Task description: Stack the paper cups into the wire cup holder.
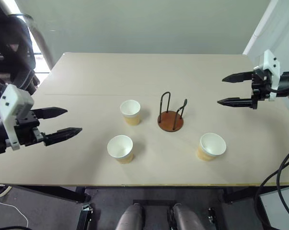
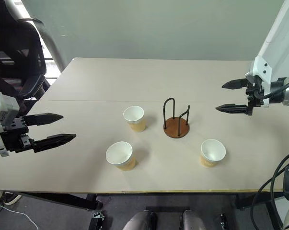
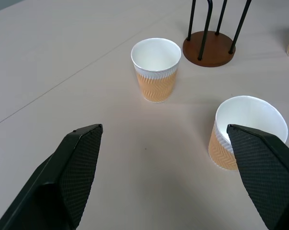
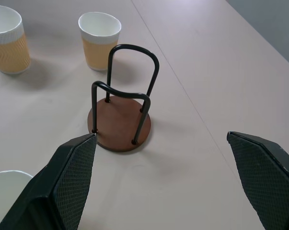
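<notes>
Three cups stand upright and apart on the table, none nested, none in the holder. One cup sits just left of the holder; a second cup is nearer the table's front edge, left of centre; the third cup is to the front right of the holder. Each is small and tapered, white inside with a rolled white rim and a tan-yellow wall embossed with a zigzag pattern. There is one holder, near the table's middle: a round rust-brown disc base with thin black wire loops rising upright, empty. There are two grippers. The left gripper hovers over the table's left edge with its jaws spread wide and nothing between them, pointing toward the cups. The right gripper hangs over the table's right side, jaws also wide and empty, aimed toward the holder.
</notes>
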`<state>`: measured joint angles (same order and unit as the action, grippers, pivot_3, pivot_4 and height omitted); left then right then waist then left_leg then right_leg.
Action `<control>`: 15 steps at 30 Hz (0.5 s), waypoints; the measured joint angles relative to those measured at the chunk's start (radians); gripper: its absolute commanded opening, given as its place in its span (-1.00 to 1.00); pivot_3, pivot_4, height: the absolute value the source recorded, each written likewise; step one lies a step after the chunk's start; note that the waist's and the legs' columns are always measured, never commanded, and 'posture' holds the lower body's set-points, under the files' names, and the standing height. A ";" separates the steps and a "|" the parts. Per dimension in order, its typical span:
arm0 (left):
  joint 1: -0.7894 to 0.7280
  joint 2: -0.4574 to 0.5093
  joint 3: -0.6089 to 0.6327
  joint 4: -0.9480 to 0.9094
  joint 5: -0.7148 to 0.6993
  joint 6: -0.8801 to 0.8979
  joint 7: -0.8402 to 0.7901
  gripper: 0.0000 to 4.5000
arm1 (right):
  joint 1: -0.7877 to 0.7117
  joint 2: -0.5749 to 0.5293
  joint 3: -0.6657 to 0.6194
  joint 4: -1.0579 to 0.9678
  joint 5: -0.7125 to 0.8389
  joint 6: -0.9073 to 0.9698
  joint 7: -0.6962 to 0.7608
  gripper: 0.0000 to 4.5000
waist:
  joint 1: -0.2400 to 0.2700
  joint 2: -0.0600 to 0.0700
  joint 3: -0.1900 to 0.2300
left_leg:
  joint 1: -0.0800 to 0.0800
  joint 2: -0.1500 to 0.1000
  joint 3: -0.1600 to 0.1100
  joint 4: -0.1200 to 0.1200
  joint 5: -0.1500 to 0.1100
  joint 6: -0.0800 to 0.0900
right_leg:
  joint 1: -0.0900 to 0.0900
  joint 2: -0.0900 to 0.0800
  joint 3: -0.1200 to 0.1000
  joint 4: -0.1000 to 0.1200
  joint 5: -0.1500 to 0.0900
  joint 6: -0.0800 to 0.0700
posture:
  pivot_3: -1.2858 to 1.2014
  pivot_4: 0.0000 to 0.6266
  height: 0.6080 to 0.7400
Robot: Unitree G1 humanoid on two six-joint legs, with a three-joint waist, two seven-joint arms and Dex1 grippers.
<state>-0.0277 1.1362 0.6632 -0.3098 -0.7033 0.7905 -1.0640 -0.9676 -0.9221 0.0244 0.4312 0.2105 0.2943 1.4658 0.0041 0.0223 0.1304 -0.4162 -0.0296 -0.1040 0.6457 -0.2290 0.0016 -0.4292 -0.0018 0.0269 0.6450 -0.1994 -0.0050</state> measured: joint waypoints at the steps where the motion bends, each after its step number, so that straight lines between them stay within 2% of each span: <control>1: 0.001 0.000 0.000 0.000 0.000 0.000 0.000 0.97 | 0.000 0.001 0.000 0.002 0.000 -0.001 0.000 1.00 | 0.000 0.000 0.000 | 0.000 0.000 0.000 0.000 0.000 0.000 | 0.000 0.000 0.000 0.000 0.000 0.000 | 0.03 -0.52 1.00; 8: 0.014 0.000 0.012 -0.003 0.003 0.000 0.000 0.97 | 0.000 0.007 0.002 0.007 -0.001 -0.007 0.007 1.00 | 0.000 0.000 0.000 | 0.000 0.000 0.000 0.000 0.000 0.000 | 0.000 0.000 0.000 0.000 0.000 0.000 | 0.03 -0.52 1.00; 15: 0.057 0.027 0.057 0.006 0.023 0.001 -0.051 0.97 | -0.022 0.035 -0.003 0.023 -0.009 -0.009 -0.057 1.00 | 0.000 0.000 0.000 | 0.000 0.000 0.000 0.000 0.000 0.000 | 0.000 0.000 0.000 0.000 0.000 0.000 | 0.03 -0.52 1.00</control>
<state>0.0296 1.1634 0.7203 -0.3034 -0.6801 0.7917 -1.1146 -0.9899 -0.8871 0.0215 0.4538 0.2013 0.2852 1.4088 0.0039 0.0221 0.1306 -0.4163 -0.0294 -0.1041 0.6456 -0.2291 0.0014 -0.4296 -0.0017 0.0270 0.6452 -0.1994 -0.0053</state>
